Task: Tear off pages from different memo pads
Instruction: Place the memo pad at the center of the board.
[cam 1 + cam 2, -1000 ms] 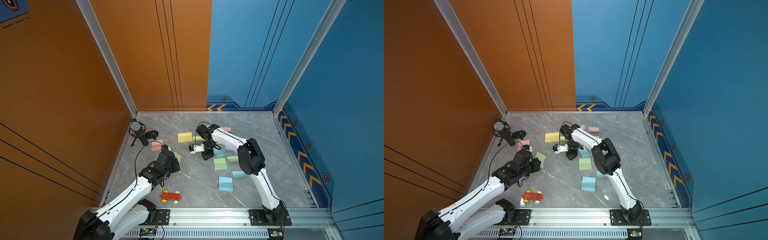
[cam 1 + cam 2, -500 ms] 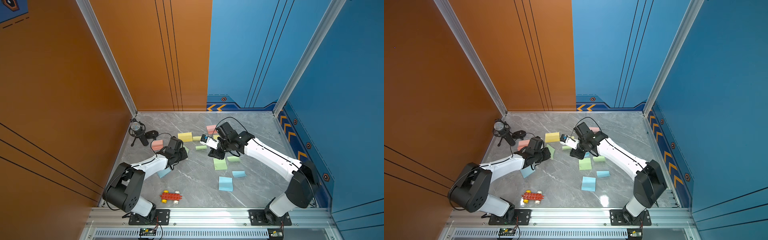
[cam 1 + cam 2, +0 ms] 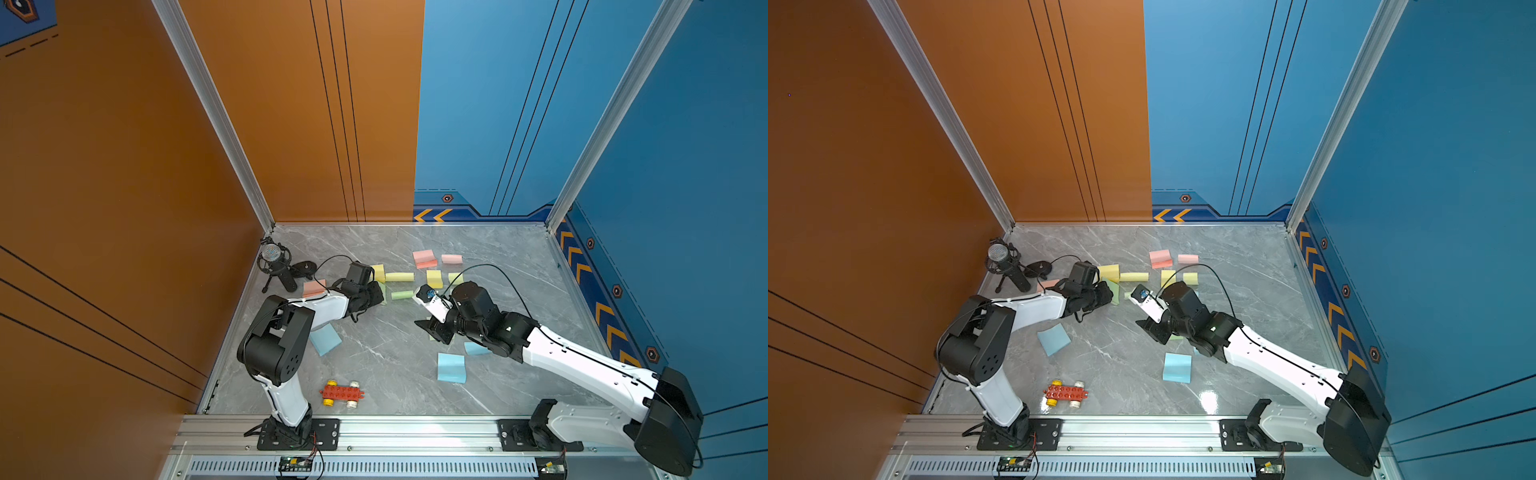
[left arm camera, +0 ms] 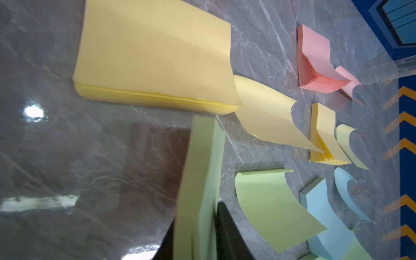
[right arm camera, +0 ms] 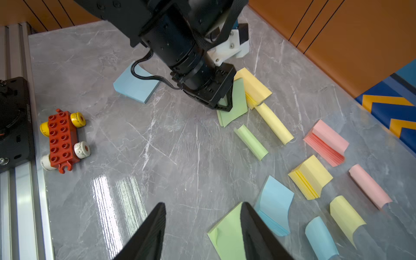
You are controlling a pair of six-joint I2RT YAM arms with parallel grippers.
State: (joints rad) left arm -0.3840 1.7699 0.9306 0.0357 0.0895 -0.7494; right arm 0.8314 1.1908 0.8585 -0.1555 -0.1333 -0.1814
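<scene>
The left pincer (image 5: pixel 223 106) has carried the green memo pad (image 4: pixel 200 180) over beside the big yellow memo pad (image 4: pixel 153 56), a finger each side, squeezing or not I cannot tell, and the right pincer (image 5: pixel 202 204) has opened up empty, so this tear looks done

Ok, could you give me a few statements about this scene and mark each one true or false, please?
1. The red toy car stands near the front rail. True.
2. The right hand holds a blue sheet. False: its fingers stand apart with nothing between them.
3. A green memo pad sits between the fingers of the left hand. True.
4. The microphone stands right beside the toy car. False: it stands in the far corner, by the orange wall.
</scene>
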